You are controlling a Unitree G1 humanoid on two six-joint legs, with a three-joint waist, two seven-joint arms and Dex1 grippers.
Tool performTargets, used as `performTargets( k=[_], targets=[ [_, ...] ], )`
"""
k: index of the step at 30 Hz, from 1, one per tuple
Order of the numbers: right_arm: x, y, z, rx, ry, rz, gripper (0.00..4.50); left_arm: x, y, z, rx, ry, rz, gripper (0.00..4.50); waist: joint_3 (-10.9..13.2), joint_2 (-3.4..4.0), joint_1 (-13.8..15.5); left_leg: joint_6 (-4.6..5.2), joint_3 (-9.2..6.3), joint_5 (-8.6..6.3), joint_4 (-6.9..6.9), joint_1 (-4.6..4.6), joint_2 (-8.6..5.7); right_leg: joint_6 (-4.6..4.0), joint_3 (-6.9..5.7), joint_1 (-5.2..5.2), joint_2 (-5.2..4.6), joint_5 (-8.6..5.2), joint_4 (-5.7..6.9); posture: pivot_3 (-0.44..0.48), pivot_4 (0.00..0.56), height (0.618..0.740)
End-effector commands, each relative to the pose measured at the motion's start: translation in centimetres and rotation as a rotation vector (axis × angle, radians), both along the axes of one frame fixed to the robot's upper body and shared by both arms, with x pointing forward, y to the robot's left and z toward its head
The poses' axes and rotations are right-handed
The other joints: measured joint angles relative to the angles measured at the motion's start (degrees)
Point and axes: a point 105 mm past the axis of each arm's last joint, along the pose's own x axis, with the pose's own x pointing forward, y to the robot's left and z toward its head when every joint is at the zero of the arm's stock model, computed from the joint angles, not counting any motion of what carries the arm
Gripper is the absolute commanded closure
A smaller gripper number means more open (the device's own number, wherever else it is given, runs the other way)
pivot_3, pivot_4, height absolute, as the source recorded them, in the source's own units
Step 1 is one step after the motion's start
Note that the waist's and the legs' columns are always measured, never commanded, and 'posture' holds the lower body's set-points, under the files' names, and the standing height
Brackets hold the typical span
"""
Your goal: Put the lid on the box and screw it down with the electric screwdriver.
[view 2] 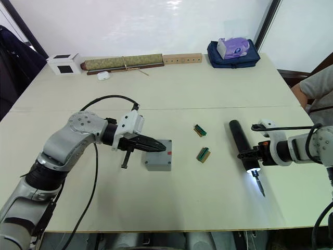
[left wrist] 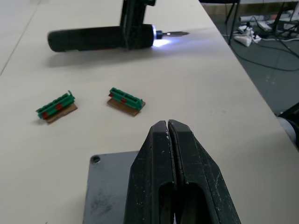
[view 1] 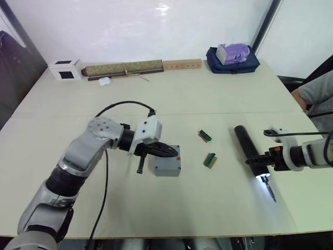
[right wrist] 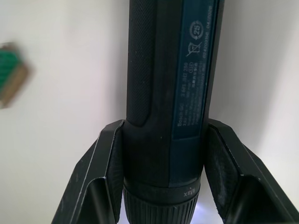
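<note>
The right gripper [view 2: 254, 154] was clamped on the electric screwdriver [view 2: 240, 141] near its lit tip (rigid, smooth barrel, probably slippery). Further left, the left gripper [view 1: 167, 151], fingers pressed together, sat over the lidded box [view 1: 167, 162].

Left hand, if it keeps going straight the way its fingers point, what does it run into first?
Probably nothing on the box: the left hand, fingers shut, hovers over the lid. Beyond lie two green connectors, then the electric screwdriver in the right hand. Height is unclear, so it may pass above them.
</note>
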Motion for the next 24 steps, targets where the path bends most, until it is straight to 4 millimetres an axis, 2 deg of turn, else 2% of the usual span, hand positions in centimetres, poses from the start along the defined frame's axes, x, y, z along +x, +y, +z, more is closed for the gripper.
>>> performTargets(
  k=[1,6,7,9,11,13,14,15,17,19,20,22,23,24],
  targets=[
    [1.0,-0.3,1.2,-0.018,-0.056,0.01,2.64,-0.4,-0.3,0.5,-0.012,-0.023,-0.008,4.5,0.0,0.0,0.1,0.0,-0.01,0.0,0.0,-0.01,0.0,0.0,0.0,-0.01,0.01,0.0,0.0,0.0,0.15,0.74],
    [1.0,-0.6,0.4,-0.05,-0.041,0.018,2.64,-0.3,-0.1,0.1,-0.003,-0.018,0.011,4.5,0.0,-0.05,0.3,0.0,-0.01,0.0,0.01,-0.02,-0.01,0.0,0.0,0.01,-0.03,0.0,-0.01,0.0,0.15,0.74],
    [0.9,-0.5,0.3,-0.053,-0.036,0.027,1.67,-0.3,-0.1,0.1,-0.003,-0.017,0.013,4.5,0.0,-0.07,0.3,-0.01,-0.01,0.0,0.03,-0.03,-0.01,0.01,0.0,0.02,-0.04,0.01,-0.01,0.0,0.15,0.74],
    [0.7,-0.3,0.1,-0.063,-0.03,0.044,1.33,-0.3,0.0,0.1,-0.006,-0.014,0.018,4.5,0.0,-0.07,0.4,-0.01,-0.02,0.0,0.07,-0.02,-0.01,0.03,0.0,0.05,-0.04,0.02,0.0,0.0,0.15,0.74],
    [0.6,-0.1,0.0,-0.063,-0.026,0.052,0.46,-0.2,0.1,0.2,-0.007,-0.013,0.022,4.5,0.0,-0.09,0.4,-0.01,-0.03,0.0,0.1,-0.01,-0.01,0.04,-0.01,0.07,-0.04,0.02,0.0,0.0,0.15,0.74],
    [0.6,0.0,0.0,-0.068,-0.027,0.058,0.05,-0.1,0.2,0.2,-0.007,-0.011,0.028,4.5,0.0,-0.11,0.4,-0.01,-0.04,0.0,0.12,-0.01,-0.01,0.05,-0.02,0.09,-0.04,0.03,0.0,0.0,0.15,0.74],
    [0.6,0.0,0.2,-0.078,-0.037,0.067,0.05,0.0,0.3,0.2,-0.008,-0.009,0.035,4.5,0.0,-0.12,0.4,-0.01,-0.04,0.01,0.12,-0.01,-0.02,0.05,-0.02,0.1,-0.04,0.03,0.0,0.0,0.15,0.74],
    [1.1,-0.1,0.9,-0.14,-0.106,0.112,0.05,0.4,0.8,0.3,-0.012,0.0,0.057,4.5,0.0,-0.12,0.4,-0.01,-0.04,0.01,0.13,-0.01,-0.01,0.05,-0.02,0.11,-0.04,0.03,0.0,0.0,0.15,0.74],
    [2.2,0.2,3.6,-0.157,-0.245,0.169,0.05,1.0,2.0,0.2,-0.024,0.058,0.125,4.5,0.1,-0.07,0.3,-0.01,-0.05,0.01,0.13,-0.01,-0.02,0.05,-0.02,0.1,-0.04,0.03,0.0,0.0,0.15,0.74],
    [2.7,0.4,5.2,-0.189,-0.33,0.212,0.05,1.4,3.0,0.3,-0.047,0.1,0.181,4.5,0.1,-0.03,0.1,-0.01,0.0,0.01,0.12,-0.01,-0.02,0.06,0.01,0.02,-0.04,0.04,0.06,0.0,0.15,0.74],
    [3.1,1.0,6.7,-0.213,-0.425,0.269,0.05,1.7,3.9,0.4,-0.076,0.132,0.229,4.5,0.1,-0.01,0.2,-0.01,-0.02,0.0,0.12,-0.01,-0.01,0.06,-0.01,0.02,-0.02,0.04,0.07,0.0,0.15,0.74],
    [3.4,1.8,8.3,-0.239,-0.536,0.342,0.05,1.9,4.9,0.5,-0.109,0.171,0.285,4.5,0.1,0.0,0.1,-0.01,-0.02,0.0,0.08,-0.01,0.01,0.06,-0.01,-0.02,-0.01,0.03,0.1,0.0,0.15,0.74],
    [3.2,2.7,9.0,-0.206,-0.574,0.374,0.05,1.9,5.5,0.5,-0.126,0.19,0.319,4.5,0.1,-0.02,0.2,-0.01,-0.03,0.0,0.07,-0.01,0.04,0.06,-0.02,-0.03,0.01,0.03,0.1,0.0,0.15,0.74],
    [2.2,4.4,9.3,-0.119,-0.616,0.445,0.05,2.0,6.5,0.3,-0.129,0.207,0.377,4.5,0.1,-0.03,0.2,-0.01,-0.06,0.0,0.07,-0.02,0.04,0.06,-0.03,-0.03,0.01,0.03,0.1,0.0,0.15,0.74]
  ],
)
